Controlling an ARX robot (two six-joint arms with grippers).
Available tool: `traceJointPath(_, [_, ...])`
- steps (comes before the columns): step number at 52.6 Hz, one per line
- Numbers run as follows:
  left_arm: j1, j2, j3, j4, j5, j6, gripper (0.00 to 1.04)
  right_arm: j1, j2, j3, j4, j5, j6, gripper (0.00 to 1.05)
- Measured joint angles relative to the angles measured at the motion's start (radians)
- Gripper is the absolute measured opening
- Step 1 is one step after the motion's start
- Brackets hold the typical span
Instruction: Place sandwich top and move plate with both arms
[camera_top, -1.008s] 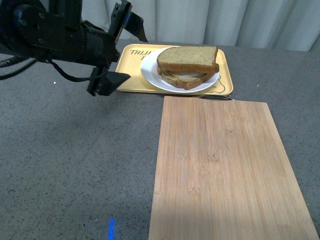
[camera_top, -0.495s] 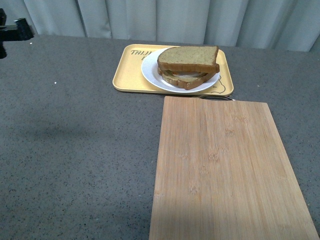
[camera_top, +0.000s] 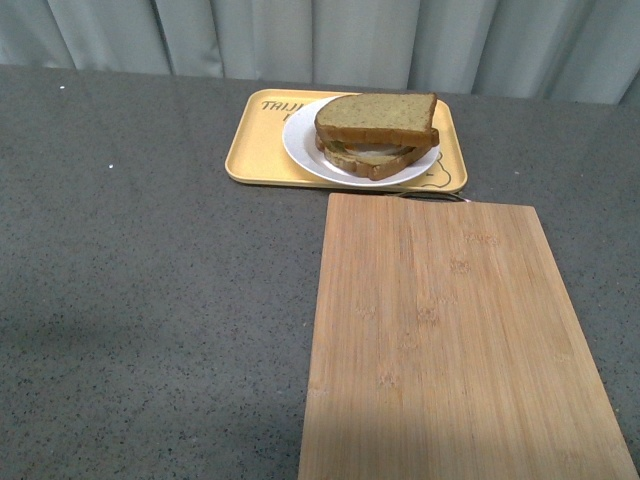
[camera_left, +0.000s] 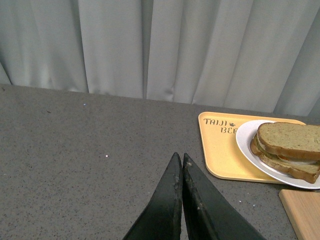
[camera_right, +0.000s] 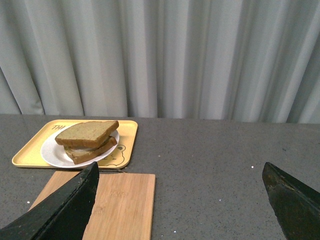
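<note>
The sandwich top (camera_top: 378, 113), a brown wholegrain slice, lies on a stacked sandwich on the white plate (camera_top: 300, 150). The plate rests on a yellow tray (camera_top: 250, 150) at the back of the table. Neither arm shows in the front view. In the left wrist view my left gripper (camera_left: 179, 156) is shut with nothing in it, well short of the tray (camera_left: 217, 150), plate (camera_left: 245, 145) and sandwich top (camera_left: 290, 138). In the right wrist view my right gripper (camera_right: 180, 170) stands wide open above the table, far from the sandwich top (camera_right: 87, 132) and plate (camera_right: 52, 155).
A bamboo cutting board (camera_top: 450, 340) lies in front of the tray, reaching to the table's near edge. Grey speckled tabletop (camera_top: 150, 280) spreads to the left. A grey curtain (camera_top: 330, 40) hangs behind the table.
The left arm, which hovered left of the tray a second ago, has drawn back out of the front view. The sandwich, plate and tray have not moved.
</note>
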Motion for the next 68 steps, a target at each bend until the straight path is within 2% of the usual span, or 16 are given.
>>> traceJointPath(6, [0.04,-0.139,-0.05,-0.067,0.017,0.002,0.04,0.0,0.0,0.0,0.0,0.0,0.0,0.95])
traceJointPath(31, [0.041,-0.527,-0.148,-0.362,0.021,0.002,0.04,0.0,0.0,0.0,0.0,0.0,0.0,0.95])
traceJointPath(68, [0.041,-0.932,-0.15,-0.732,0.022,0.002,0.04,0.0,0.0,0.0,0.0,0.0,0.0,0.95])
